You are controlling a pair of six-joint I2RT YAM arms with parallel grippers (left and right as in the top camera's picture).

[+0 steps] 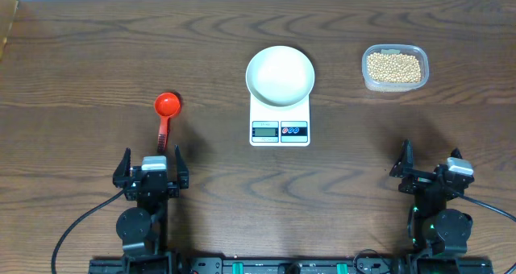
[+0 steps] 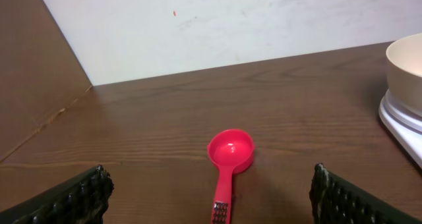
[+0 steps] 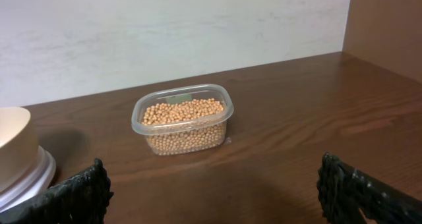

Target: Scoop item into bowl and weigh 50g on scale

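The white bowl [image 1: 280, 75] stands empty on the white scale [image 1: 280, 121] at the table's middle; both show at the edge of the left wrist view [image 2: 409, 62] and the right wrist view [image 3: 13, 148]. The tan beans [image 1: 393, 66] fill a clear plastic tub [image 3: 181, 118] at the back right. A red scoop [image 1: 166, 113] lies on the table at the left, bowl end away from me, also in the left wrist view [image 2: 229, 155]. My left gripper [image 1: 151, 163] is open just in front of the scoop's handle. My right gripper [image 1: 427, 165] is open and empty, well short of the tub.
A brown board [image 2: 33, 85] stands at the table's left edge and another [image 3: 389, 26] at the right edge. A white wall [image 3: 171, 33] runs along the back.
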